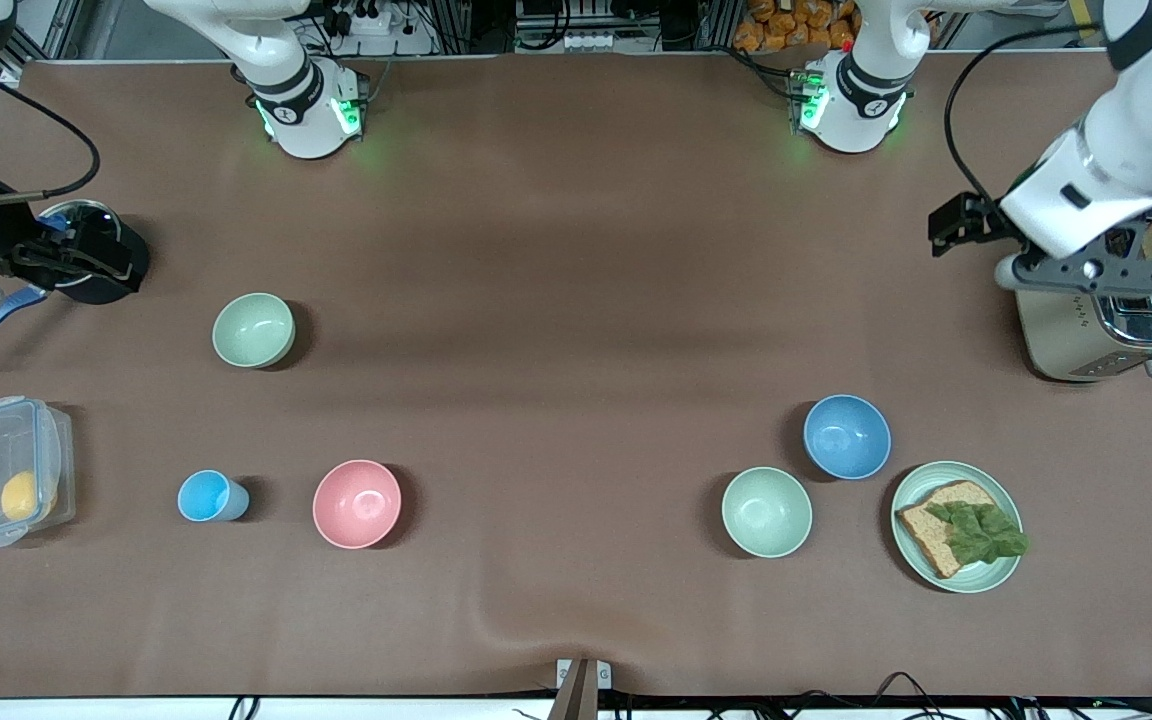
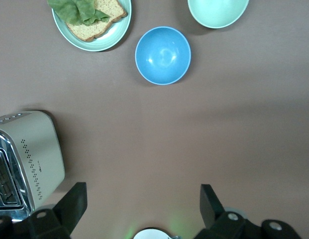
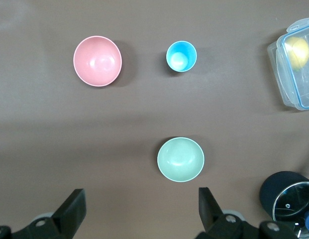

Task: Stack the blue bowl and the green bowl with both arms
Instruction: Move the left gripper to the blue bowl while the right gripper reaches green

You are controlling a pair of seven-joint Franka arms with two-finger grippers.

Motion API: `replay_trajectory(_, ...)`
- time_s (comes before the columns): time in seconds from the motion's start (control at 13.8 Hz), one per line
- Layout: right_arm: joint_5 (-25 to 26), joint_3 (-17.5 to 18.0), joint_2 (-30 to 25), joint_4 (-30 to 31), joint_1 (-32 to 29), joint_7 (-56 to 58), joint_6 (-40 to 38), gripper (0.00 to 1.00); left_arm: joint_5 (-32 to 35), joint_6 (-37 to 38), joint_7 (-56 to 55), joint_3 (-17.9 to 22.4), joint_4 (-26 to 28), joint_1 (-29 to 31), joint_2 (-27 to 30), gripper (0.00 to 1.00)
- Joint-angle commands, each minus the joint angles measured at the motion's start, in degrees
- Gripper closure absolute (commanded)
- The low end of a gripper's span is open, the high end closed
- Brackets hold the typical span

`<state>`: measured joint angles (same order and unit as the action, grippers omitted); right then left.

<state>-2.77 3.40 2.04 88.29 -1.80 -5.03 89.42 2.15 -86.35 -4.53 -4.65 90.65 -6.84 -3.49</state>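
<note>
The blue bowl stands upright toward the left arm's end of the table, also in the left wrist view. One green bowl stands close beside it, nearer the front camera, apart from it. A twin green bowl stands toward the right arm's end. My left gripper hangs over the toaster, open and empty. My right gripper hangs over a black pot, open and empty.
A pink bowl and a light-blue cup stand near the twin green bowl. A green plate holds bread and lettuce beside the blue bowl. A toaster, a black pot and a clear container stand at the table's ends.
</note>
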Motion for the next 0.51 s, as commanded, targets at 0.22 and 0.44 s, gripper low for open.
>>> replay_trajectory(0.22,-0.48,0.73,1.47,0.83,-0.75,0.29,-0.03,0.00,1.72,-9.07,-0.13,-0.01,-1.09,2.18,-10.99,0.00)
replay_trajectory(0.44,-0.40,0.64,3.22,0.75,-0.92,0.29,0.40,0.00,1.63,-14.17,-0.39,0.08,-1.00,2.97,-16.71,0.00)
